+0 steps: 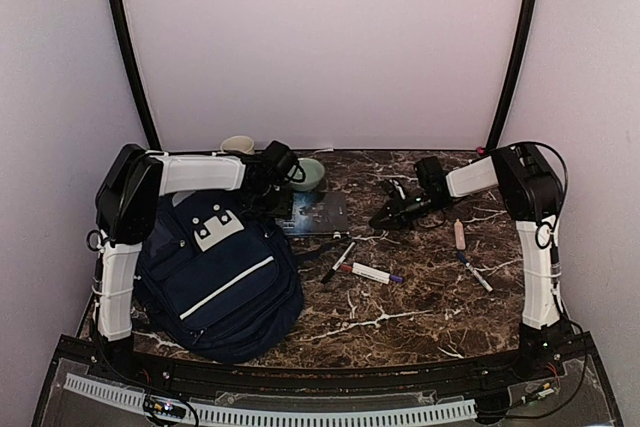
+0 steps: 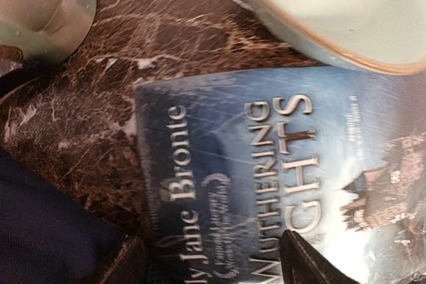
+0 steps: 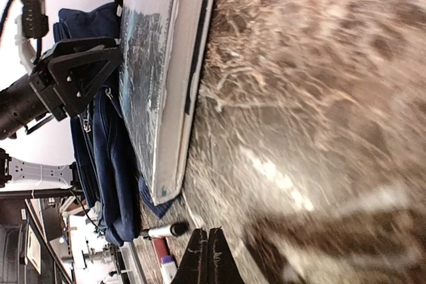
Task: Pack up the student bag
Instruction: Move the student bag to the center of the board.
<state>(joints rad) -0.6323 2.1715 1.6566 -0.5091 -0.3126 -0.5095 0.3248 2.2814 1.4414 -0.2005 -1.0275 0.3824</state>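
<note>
The navy-blue student bag (image 1: 215, 277) lies flat at the left of the table, white patch and thin white stripe facing up. A blue paperback, Wuthering Heights (image 1: 318, 212), lies just right of the bag's top. My left gripper (image 1: 282, 197) is open and hovers low over the book's near end (image 2: 266, 164), one finger (image 2: 123, 261) on the bag side and the other over the cover. The bag's edge (image 2: 40, 231) shows at lower left there. My right gripper (image 1: 385, 217) is shut and empty (image 3: 208, 257), low over the table right of the book (image 3: 160, 78).
A pale green bowl (image 1: 308, 174) and a cream cup (image 1: 237, 145) stand behind the book. Three markers (image 1: 338, 260) (image 1: 372, 273) lie mid-table. A tan stick (image 1: 460, 234) and a pen (image 1: 477, 275) lie at the right.
</note>
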